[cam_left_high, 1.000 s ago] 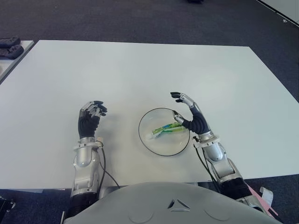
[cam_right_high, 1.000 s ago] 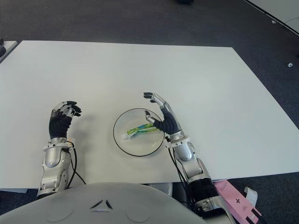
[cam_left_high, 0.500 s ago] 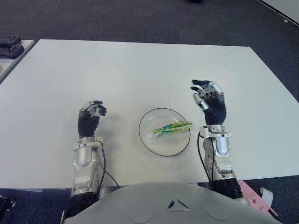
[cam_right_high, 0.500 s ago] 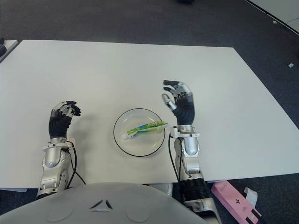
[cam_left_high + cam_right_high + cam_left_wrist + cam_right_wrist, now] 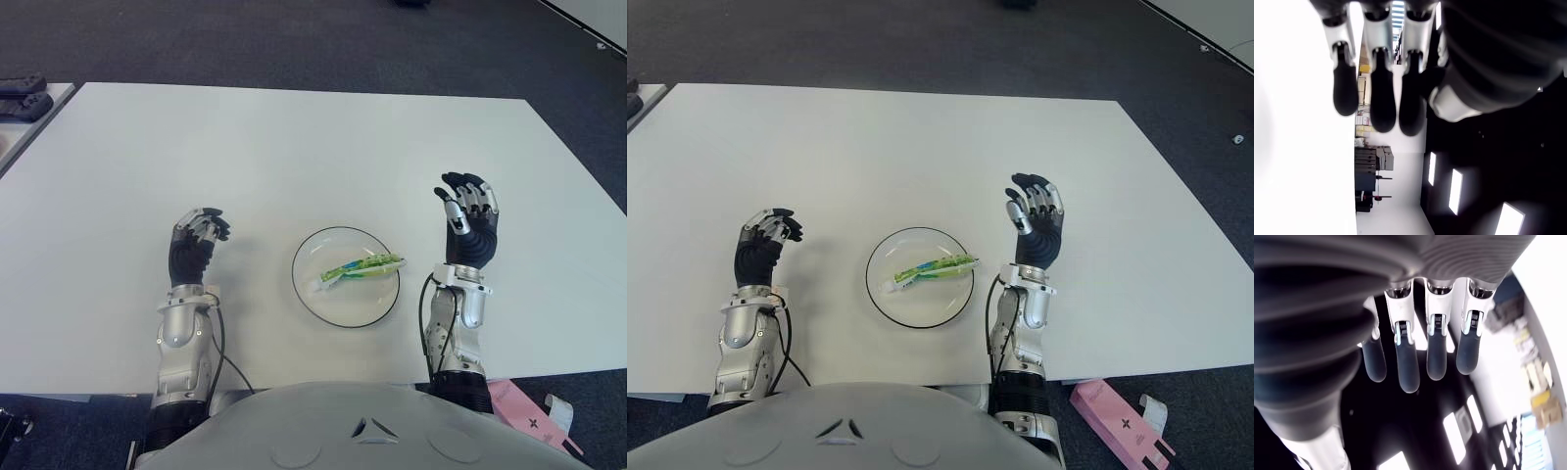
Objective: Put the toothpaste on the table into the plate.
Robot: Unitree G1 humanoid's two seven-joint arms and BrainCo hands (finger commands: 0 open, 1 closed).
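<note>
Fingers spread and empty, your right robot hand point(image 5: 468, 230) stands at three o'clock of the plate point(image 5: 333, 308). Toothpaste point(image 5: 361, 269) lies inside, its tail over the three o'clock rim. Sweep inward carelessly and you could flick it onto the table point(image 5: 294, 147). Left robot hand point(image 5: 193, 253) shows at nine o'clock, loosely curled, empty.

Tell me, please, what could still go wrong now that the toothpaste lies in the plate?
1. The toothpaste lies across the plate with one end near the rim on the right hand's side, so a bump might tip it out.
2. The right hand shows open and empty beside the plate; a careless sweep toward it could nudge the plate.
3. The left hand shows on the plate's other side, holding nothing, so it seems a lesser risk.
</note>
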